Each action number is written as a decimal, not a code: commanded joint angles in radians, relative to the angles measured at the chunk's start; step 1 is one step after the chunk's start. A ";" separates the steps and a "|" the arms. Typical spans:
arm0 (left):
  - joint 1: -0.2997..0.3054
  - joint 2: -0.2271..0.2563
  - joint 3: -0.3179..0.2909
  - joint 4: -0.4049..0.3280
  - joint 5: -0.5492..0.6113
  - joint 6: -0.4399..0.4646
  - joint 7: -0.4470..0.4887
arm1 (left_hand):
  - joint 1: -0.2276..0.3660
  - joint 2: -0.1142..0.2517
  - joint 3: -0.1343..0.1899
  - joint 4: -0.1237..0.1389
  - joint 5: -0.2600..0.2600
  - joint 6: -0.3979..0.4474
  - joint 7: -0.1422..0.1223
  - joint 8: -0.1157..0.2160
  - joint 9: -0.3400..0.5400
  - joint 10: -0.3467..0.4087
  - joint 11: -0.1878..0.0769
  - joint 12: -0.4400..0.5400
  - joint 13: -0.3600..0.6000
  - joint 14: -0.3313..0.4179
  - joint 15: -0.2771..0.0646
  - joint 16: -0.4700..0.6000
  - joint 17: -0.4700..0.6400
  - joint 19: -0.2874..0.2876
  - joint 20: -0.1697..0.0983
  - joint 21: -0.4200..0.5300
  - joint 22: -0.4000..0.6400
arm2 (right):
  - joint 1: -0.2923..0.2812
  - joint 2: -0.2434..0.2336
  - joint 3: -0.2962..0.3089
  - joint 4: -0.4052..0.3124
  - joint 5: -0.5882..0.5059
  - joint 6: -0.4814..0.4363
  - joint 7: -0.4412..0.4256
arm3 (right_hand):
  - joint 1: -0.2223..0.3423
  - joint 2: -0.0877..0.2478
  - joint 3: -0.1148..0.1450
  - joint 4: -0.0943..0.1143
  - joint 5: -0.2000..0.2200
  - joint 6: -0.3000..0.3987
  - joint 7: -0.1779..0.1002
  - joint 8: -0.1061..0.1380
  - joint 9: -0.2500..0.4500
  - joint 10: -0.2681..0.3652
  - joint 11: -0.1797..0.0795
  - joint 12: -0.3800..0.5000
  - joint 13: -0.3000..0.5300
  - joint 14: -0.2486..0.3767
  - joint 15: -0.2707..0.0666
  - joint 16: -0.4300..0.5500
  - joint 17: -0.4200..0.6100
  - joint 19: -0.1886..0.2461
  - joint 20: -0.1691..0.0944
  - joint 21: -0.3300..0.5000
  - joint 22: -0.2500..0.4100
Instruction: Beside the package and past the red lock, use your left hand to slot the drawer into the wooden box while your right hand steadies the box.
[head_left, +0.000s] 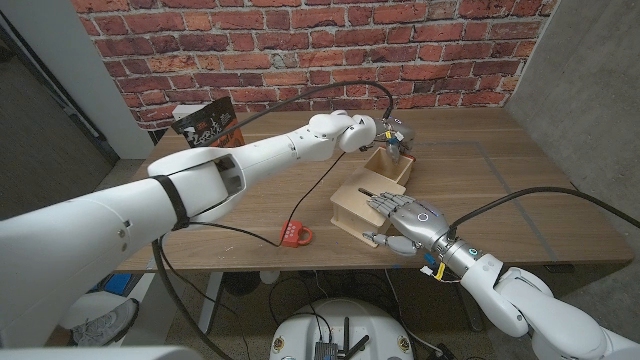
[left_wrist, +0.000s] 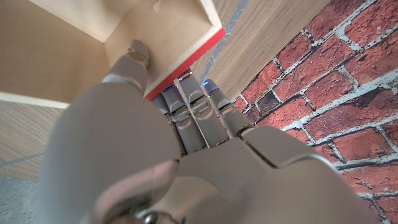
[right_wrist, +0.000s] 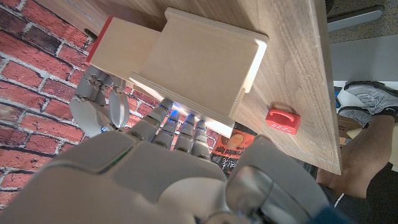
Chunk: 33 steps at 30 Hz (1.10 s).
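1. The wooden table (head_left: 500, 190) is standing in front of a red brick wall (head_left: 300, 40) and is carrying everything else.
2. The wooden box (head_left: 352, 205) is sitting near the middle of the table, toward its front edge. In the right wrist view its side wall is facing the camera.
3. The drawer (head_left: 390, 168) is sticking out of the box's far end, partly slotted in, with its open tray showing. Its outer end has a red face (left_wrist: 186, 62).
4. The package (head_left: 208, 125), dark with orange print, is standing near the table's far left corner, well apart from the box.
5. The left hand (head_left: 393, 137) is gripping the drawer's outer end. In the left wrist view its thumb (left_wrist: 134, 59) is reaching inside the tray while the other fingers (left_wrist: 199, 106) are pressing on the red face.
6. The right hand (head_left: 402, 215) is resting on the box's right side near the front end, fingers spread over the top and thumb against the side wall, bracing it.
7. The red lock (head_left: 296, 235) is lying near the table's front edge, left of the box and not touching it.
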 joint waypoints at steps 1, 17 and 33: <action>0.014 -0.013 0.011 -0.012 0.028 0.045 0.022 | 0.061 0.073 0.000 0.007 0.005 0.016 0.006 0.009 0.023 0.037 -0.028 0.008 0.003 0.049 -0.068 0.010 0.001 0.001 -0.154 -0.003 0.001 | -0.001 -0.006 0.004 0.007 0.010 0.003 -0.017 | -0.010 0.004 0.007 0.001 -0.001 0.012 -0.001 0.006 0.003 0.010 0.000 0.008 0.003 0.008 -0.003 0.004 0.000 0.011 0.001 0.005 0.006; 0.016 -0.049 0.021 0.017 0.027 0.095 0.037 | 0.061 0.072 -0.001 0.007 0.005 0.017 0.007 0.010 0.023 0.040 -0.028 0.010 0.003 0.050 -0.068 0.011 0.001 0.001 -0.154 -0.003 0.001 | 0.009 -0.011 0.001 0.008 0.018 0.007 -0.009 | -0.010 0.004 0.007 0.001 -0.001 0.012 -0.001 0.006 0.003 0.010 0.000 0.008 0.003 0.008 -0.003 0.004 0.000 0.011 0.001 0.005 0.006; 0.037 -0.006 0.018 -0.067 0.013 0.135 -0.020 | 0.061 0.072 -0.002 0.007 0.005 0.017 0.007 0.010 0.023 0.041 -0.028 0.010 0.003 0.051 -0.068 0.011 0.001 0.002 -0.154 -0.003 0.001 | 0.013 -0.010 -0.001 0.008 0.023 0.001 -0.005 | -0.010 0.004 0.007 0.001 -0.001 0.012 -0.001 0.006 0.003 0.010 0.000 0.008 0.003 0.008 -0.003 0.004 0.000 0.011 0.001 0.005 0.006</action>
